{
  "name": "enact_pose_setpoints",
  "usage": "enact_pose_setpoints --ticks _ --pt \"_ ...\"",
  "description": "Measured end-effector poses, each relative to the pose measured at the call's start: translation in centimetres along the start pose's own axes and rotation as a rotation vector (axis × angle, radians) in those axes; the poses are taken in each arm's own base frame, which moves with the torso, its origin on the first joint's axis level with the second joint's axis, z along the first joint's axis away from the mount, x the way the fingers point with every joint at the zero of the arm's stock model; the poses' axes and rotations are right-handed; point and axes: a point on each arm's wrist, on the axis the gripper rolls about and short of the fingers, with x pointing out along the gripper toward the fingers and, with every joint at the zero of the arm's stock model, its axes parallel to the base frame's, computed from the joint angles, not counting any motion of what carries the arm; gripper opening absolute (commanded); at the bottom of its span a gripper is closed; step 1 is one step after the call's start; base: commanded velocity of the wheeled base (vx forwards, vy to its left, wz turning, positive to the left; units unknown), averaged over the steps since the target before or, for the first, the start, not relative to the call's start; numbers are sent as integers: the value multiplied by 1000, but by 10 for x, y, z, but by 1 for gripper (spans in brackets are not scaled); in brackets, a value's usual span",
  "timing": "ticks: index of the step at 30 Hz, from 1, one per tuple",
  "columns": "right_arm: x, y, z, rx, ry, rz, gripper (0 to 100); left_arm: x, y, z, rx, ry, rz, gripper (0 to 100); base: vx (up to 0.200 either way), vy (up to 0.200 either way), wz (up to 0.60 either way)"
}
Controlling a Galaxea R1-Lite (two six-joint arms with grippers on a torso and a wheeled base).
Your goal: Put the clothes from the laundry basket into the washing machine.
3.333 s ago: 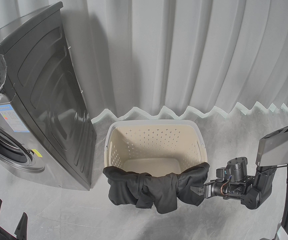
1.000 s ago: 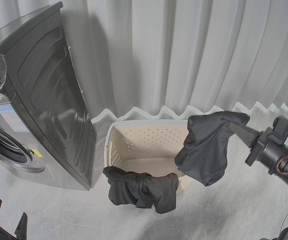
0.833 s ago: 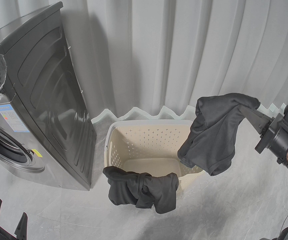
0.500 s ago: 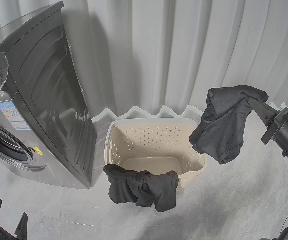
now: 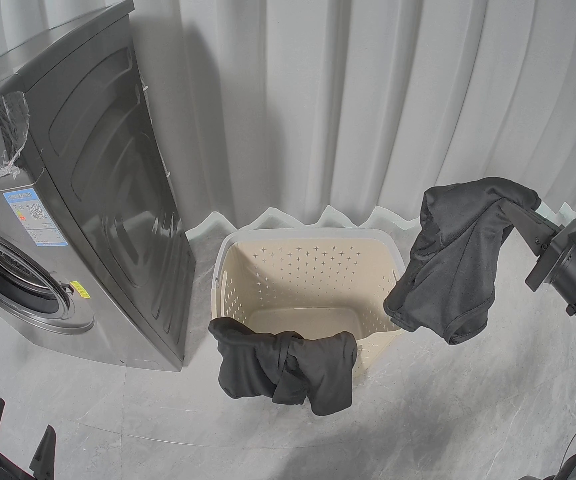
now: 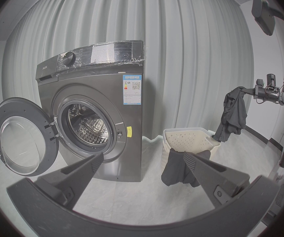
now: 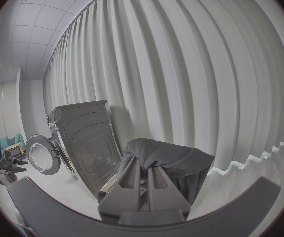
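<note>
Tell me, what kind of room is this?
Likely a laundry area: a grey front-loading washing machine, a cream perforated plastic laundry basket draped with dark clothing, and white pleated curtains.

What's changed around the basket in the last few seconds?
The right gripper, shut on one dark grey garment, has pulled it off the front rim of the cream perforated laundry basket and raised it up and rightward; it now hangs at the basket's right side. The head camera shifted slightly. Unchanged: the second dark garment draped over the front rim, the open left gripper low down, the grey washing machine.
</note>
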Motion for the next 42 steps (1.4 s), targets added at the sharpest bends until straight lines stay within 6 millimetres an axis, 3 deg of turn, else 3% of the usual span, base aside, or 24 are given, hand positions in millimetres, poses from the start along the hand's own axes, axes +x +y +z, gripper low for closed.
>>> enact_pose_setpoints --ticks 39,42 --pt "-1 8 1 37 -12 51 0 0 0 0 0 0 0 100 0 200 0" --pt "-1 8 1 37 -10 51 0 0 0 0 0 1 0 100 0 0 0"
